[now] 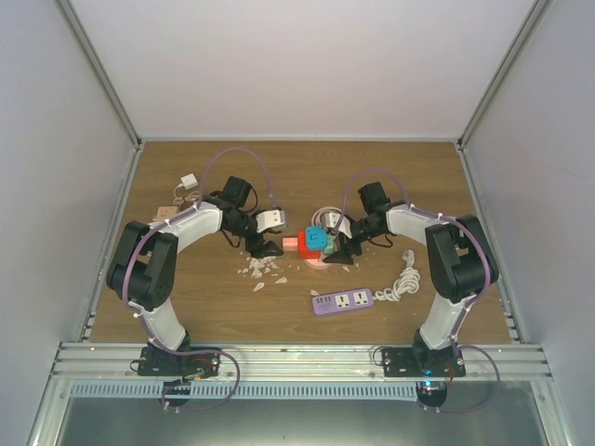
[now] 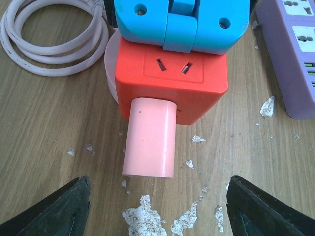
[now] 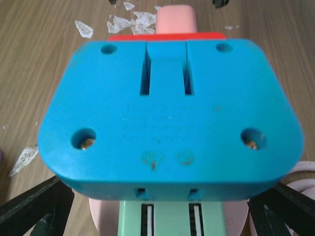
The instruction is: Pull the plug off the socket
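Note:
A pale pink cylindrical plug (image 2: pixel 150 137) sticks out of the side of a red socket cube (image 2: pixel 170 81), lying along the table. A blue adapter block (image 3: pixel 170 113) sits on top of the cube, and a mint-green piece (image 3: pixel 170 219) shows below it. In the top view the cluster (image 1: pixel 311 243) lies mid-table between both arms. My left gripper (image 2: pixel 157 211) is open, its black fingers (image 2: pixel 54 211) wide apart just short of the plug's free end and touching nothing. My right gripper (image 3: pixel 158 216) is open too, with its fingers (image 3: pixel 34 209) either side of the blue block and the green piece.
A purple power strip (image 1: pixel 342 300) lies nearer the arm bases, with a coiled white cable (image 1: pixel 400 283) to its right. A second white coil (image 2: pixel 54 44) lies behind the cluster. A white charger (image 1: pixel 189 182) sits far left. White flakes (image 1: pixel 262 269) scatter the wooden table.

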Controlling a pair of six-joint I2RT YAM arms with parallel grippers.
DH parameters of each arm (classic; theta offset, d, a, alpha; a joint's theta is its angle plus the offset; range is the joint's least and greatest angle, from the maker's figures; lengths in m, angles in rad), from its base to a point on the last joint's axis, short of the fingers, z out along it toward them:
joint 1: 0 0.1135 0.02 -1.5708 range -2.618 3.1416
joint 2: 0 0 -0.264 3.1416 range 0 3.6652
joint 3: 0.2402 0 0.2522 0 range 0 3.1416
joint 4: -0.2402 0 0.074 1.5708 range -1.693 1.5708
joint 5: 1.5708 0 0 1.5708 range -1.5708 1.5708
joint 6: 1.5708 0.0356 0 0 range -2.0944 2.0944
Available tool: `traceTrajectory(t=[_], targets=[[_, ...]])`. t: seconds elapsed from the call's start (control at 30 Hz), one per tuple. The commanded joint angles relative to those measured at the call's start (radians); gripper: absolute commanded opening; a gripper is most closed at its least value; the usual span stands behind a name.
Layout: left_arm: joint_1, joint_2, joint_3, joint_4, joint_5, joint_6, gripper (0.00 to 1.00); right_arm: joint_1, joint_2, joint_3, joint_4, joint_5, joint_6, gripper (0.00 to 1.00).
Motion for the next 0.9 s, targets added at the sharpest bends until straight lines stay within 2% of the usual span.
traceTrajectory(t=[0.0,0.27,0.63,0.87], targets=[[-0.007,-0.001,-0.016,0.050,0.027,0.003,0.76,0.007,-0.041,0.034,0.012,-0.070,0.033,0.97],[-0.026,-0.018,-0.002,0.061,0.020,-0.023,0.66,0.007,-0.061,0.061,-0.044,-0.092,0.016,0.89],[-0.041,0.007,-0.005,0.068,-0.003,-0.025,0.48,0.007,-0.086,0.079,-0.056,-0.085,0.031,0.60],[-0.053,0.010,-0.013,0.065,-0.014,-0.018,0.39,0.007,-0.091,0.111,-0.073,-0.107,0.044,0.54]])
